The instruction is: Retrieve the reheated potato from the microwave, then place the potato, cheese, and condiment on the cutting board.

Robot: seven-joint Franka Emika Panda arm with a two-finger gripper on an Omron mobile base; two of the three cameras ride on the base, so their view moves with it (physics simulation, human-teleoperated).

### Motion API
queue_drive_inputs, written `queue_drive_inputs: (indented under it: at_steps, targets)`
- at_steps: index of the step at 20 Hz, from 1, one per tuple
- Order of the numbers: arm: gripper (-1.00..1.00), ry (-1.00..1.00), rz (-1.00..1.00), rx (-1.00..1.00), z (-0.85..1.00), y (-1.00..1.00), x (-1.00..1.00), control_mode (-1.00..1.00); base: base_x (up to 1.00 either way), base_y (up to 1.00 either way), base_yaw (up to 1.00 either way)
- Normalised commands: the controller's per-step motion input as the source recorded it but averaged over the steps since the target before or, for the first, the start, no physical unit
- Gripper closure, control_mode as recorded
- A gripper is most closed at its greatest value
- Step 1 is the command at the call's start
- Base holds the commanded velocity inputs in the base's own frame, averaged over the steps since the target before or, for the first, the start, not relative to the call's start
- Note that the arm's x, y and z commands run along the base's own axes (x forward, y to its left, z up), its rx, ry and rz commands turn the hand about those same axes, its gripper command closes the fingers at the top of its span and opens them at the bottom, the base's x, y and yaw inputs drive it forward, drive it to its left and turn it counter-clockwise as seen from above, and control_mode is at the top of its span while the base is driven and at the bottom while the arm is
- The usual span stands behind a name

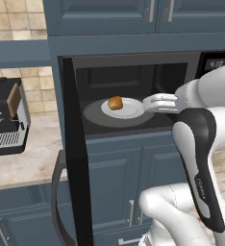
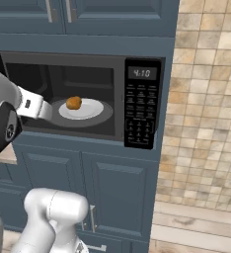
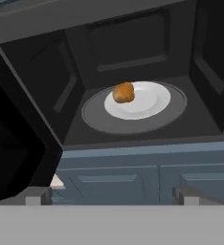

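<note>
Potato (image 1: 115,103), small golden-brown oval, sits on a white round plate (image 1: 129,109) inside the big black microwave (image 1: 133,72), door swung open for access. Left base view: gripper (image 1: 148,104) at its 3 o'clock, just beside the plate. Right base view: potato (image 2: 74,103) at plate's upper left. Hand view: potato (image 3: 123,92) at 12 o'clock, well ahead; jaws spread wide, holding nothing.

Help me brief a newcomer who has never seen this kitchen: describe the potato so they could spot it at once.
Find the black built-in microwave set among the blue cabinets, its door swung open. Inside, a white plate sits on the round grey turntable. The potato lies near that plate's rim: a small golden-brown oval, the only warm-coloured thing in the dark cavity.
</note>
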Motion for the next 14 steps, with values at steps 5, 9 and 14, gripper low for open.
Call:
queue_drive_inputs:
  at_steps: [5,9,14]
  targets:
    - [-1.00,0.04,-0.04,-0.01,-0.10,0.13,0.52,-1.00,0.00,0.00,0.00]
    - [-1.00,0.06,-0.05,-0.03,-0.19,0.32,0.46,-1.00,0.00,0.00,0.00]
    - [-1.00,0.01,-0.04,0.00,-0.18,0.14,0.50,-1.00,0.00,0.00,0.00]
